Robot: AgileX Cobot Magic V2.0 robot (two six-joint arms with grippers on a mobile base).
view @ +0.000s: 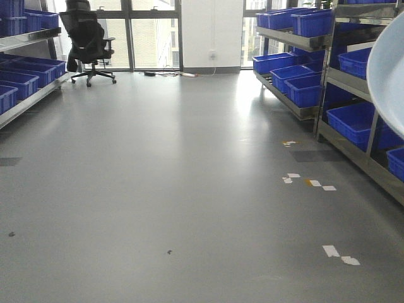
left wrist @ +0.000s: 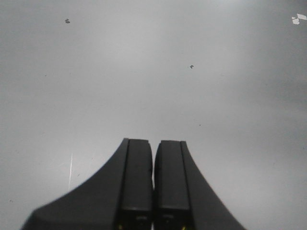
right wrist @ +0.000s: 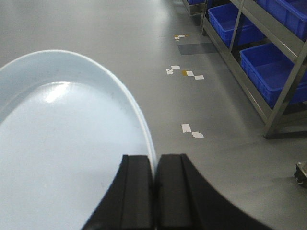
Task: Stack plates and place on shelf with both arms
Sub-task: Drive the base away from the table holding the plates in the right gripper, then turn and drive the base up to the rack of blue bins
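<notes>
The right hand point(right wrist: 154, 191) is pinching the glossy pale plate point(right wrist: 62, 143) by its thin rim, holding it aloft over the floor point(right wrist: 230, 158), and it's looking stiff, slippery and breakable, while the left hand point(left wrist: 153, 190) is hanging closed together, empty.

I have two pincers, my left pincer point(left wrist: 153, 187) and my right pincer point(right wrist: 154, 191). Each one has two black fingers. I see one plate point(right wrist: 62, 143). I see one black chair point(view: 88, 38). I count three steel racks point(view: 290, 39). There are lots of blue crates point(view: 353, 123), more than ten, and I cannot count them all. On the floor I count six white paper bits point(right wrist: 186, 128), plus one little clump farther off. Under my left pincer there are two dark specks point(left wrist: 192, 66).
</notes>
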